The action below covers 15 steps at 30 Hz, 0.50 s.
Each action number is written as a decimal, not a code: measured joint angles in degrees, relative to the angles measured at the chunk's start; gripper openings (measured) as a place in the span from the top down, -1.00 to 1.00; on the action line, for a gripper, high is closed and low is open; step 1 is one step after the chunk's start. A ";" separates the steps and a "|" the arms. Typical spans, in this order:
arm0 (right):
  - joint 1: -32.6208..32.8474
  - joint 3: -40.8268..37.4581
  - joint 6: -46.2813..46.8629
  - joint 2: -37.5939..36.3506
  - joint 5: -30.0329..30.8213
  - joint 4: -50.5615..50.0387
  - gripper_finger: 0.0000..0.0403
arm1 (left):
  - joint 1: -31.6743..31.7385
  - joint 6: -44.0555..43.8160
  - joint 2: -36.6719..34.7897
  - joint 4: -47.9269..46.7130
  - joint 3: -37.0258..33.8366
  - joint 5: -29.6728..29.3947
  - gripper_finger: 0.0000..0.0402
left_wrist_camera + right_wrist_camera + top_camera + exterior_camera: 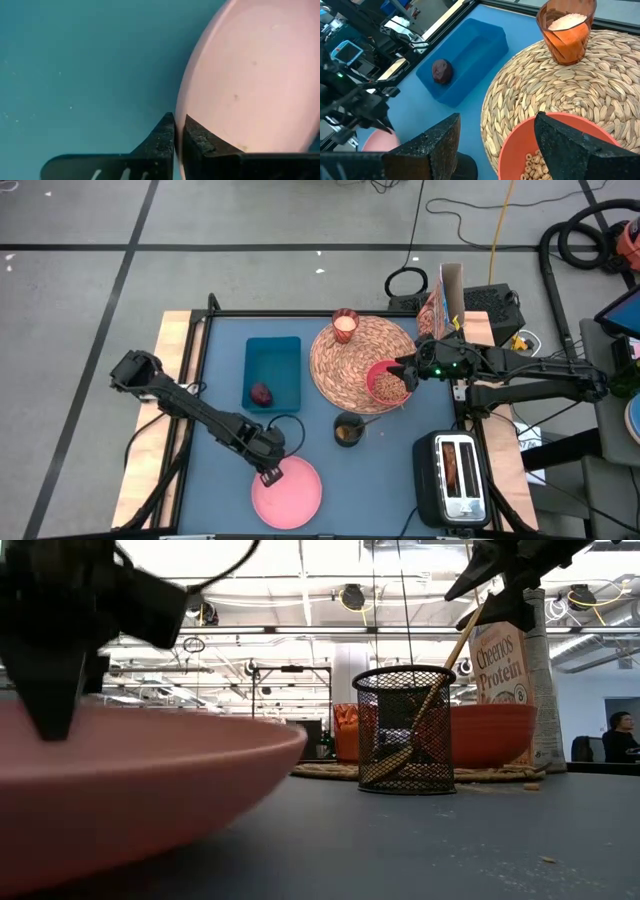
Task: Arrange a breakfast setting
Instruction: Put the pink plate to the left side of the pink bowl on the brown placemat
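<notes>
The left gripper (271,475) has its fingers pinched together on the far-left rim of the pink plate (288,492), which lies flat on the blue table (380,470) toward the front edge, well apart from the straw placemat (360,362). The grip is only on a thin lip, so the plate could slip or swing downward when lifted, and dragging it could knock the mesh cup (349,429) that stands between plate and mat.

The right gripper (403,367) hovers with fingers apart over the red bowl (388,385) of cereal, which sits on the mat's right edge (partly over its border, it seems). A plate arriving there may bump the bowl or the candle glass (345,326) at the mat's far edge and spill cereal.

The plate is round, so it has no long axis; it faces up. The cereal box (440,305) stands upright beyond the mat. The dark fruit (261,394) lies in the blue tray (272,372) left of the mat.
</notes>
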 joint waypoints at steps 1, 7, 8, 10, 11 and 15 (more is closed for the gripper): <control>-0.02 0.00 0.00 0.01 0.00 0.00 -0.21 | 0.17 0.50 -0.97 0.00 0.00 -0.15 0.94; 0.00 0.00 0.00 0.02 0.00 0.04 -0.21 | 2.11 3.47 -7.87 -0.24 0.00 -0.17 0.94; -0.01 0.00 0.00 0.02 0.00 0.12 -0.21 | 2.66 3.95 -9.01 -0.30 0.00 -0.14 0.94; -0.01 0.00 0.00 0.02 0.00 0.18 -0.21 | 3.92 4.91 -11.40 0.17 0.00 -0.13 0.94; -0.01 0.00 0.00 0.02 0.00 0.26 -0.21 | 4.67 5.26 -12.53 -0.26 0.00 -0.15 0.94; -0.02 0.00 0.00 0.02 0.00 0.44 -0.21 | 9.16 6.18 -16.74 -1.03 0.00 -0.15 0.95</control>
